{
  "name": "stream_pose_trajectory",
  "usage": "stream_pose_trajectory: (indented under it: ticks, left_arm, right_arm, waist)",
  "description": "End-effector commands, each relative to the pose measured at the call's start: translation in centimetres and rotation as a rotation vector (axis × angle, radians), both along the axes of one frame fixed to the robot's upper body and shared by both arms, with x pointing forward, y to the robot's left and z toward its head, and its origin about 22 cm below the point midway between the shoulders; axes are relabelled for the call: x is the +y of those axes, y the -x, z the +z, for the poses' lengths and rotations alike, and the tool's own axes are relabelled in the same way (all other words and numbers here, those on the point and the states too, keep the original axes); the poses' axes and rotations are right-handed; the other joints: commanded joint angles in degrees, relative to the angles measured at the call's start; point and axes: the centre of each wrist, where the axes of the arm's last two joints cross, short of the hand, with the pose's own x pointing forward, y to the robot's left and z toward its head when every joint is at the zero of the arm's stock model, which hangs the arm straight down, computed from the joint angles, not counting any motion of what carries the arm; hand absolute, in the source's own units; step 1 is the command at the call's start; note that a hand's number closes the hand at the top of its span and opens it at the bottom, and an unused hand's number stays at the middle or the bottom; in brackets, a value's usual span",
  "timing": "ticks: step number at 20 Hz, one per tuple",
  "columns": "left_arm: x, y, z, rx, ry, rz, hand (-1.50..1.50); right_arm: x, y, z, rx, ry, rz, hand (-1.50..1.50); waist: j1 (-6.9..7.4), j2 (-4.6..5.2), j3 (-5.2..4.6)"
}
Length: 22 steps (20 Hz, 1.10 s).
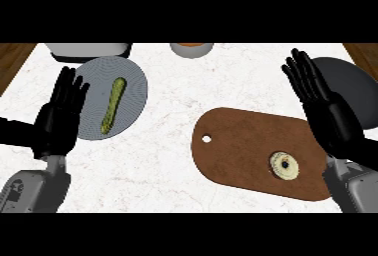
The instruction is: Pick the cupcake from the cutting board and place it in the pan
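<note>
Surface: a white counter (pixel 177 100) with faint veining is running across the whole view. Brown wood (pixel 15 57) is showing past its edge at both top corners.

Far left: the left hand (pixel 59 125) is resting open, fingers straight and slightly fanned, pointing away from the robot and holding nothing. Its fingertips are overlapping the left rim of a grey plate (pixel 133 90); whether they touch cannot be told.

The plate is carrying a long yellow-green stick (pixel 114 105), which is lying lengthwise along it. Behind the plate a pale grey boxy thing (pixel 88 50) is being cut off by the top edge. Near top centre a round vessel (pixel 192 49) with an orange inside is also being cut off.

Right of centre: a brown cutting board (pixel 244 130) with rounded ends is lying slantwise, with a small hole near its left end.

The cupcake (pixel 284 165) is sitting on the board's right end, apart from both hands. From above it is looking round and pale cream-yellow, with a darker ring at the middle.

Far right: the right hand (pixel 332 120) is resting open, fingers straight, gripping nothing. It is covering part of a dark grey pan (pixel 351 80) at the right edge.
</note>
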Motion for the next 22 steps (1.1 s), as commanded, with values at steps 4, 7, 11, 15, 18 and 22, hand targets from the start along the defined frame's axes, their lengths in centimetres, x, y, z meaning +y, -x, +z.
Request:
stream_pose_trajectory:
  ticks: [4,7,11,15,18,22]
  left_arm:
    - [0.8,0.2,0.1,-0.001,-0.202,-0.001,0.00]
    - [2.6,-0.9,-0.5,0.047,-0.269,0.002,0.00]
    - [1.7,1.3,-2.0,0.075,-0.243,0.006,0.00]
    - [2.9,0.9,-1.5,0.065,-0.267,0.006,0.00]
    - [1.0,0.5,-1.2,0.062,-0.286,0.004,0.00]
    - [3.2,-0.2,0.0,0.072,-0.272,0.012,0.00]
  right_arm:
    - [-3.7,-0.1,-3.0,0.242,0.126,0.229,1.50]
    - [-6.9,1.1,-6.5,0.397,0.311,0.238,1.50]
    - [-12.3,4.1,-4.4,0.036,0.411,-0.103,-1.50]
    - [-16.5,7.1,-2.0,-0.060,0.530,-0.146,-1.50]
    - [-16.6,7.8,3.4,-0.036,0.633,-0.072,-1.50]
    - [-17.2,7.6,8.5,0.018,0.880,-0.027,-1.50]
  waist:
    - [0.56,2.08,-0.35]
    - [-0.35,2.59,-0.39]
    - [-2.17,1.39,-0.35]
    - [-2.06,1.39,-0.44]
    - [-2.11,1.34,-0.52]
    - [-1.65,1.40,-0.59]
